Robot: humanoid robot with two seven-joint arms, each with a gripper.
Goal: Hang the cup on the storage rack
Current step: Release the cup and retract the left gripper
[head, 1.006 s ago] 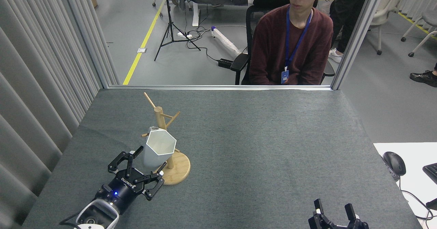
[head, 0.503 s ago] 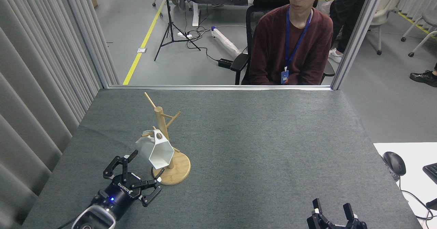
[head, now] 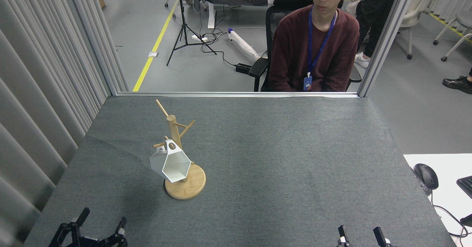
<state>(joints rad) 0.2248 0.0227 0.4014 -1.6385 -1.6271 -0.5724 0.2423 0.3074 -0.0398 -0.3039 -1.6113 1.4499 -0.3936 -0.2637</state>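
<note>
Cup [head: 170, 163] is hanging tilted on storage rack [head: 179, 155] peg, well apart from left gripper [head: 100, 229], sitting spread wide, empty, at desk [head: 280, 158] near-left edge.

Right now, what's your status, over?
Left gripper open, low, clear of the cup. Right gripper open, idle. Cup hanging tilted on the rack, mouth toward me. Nothing in the way.
</note>
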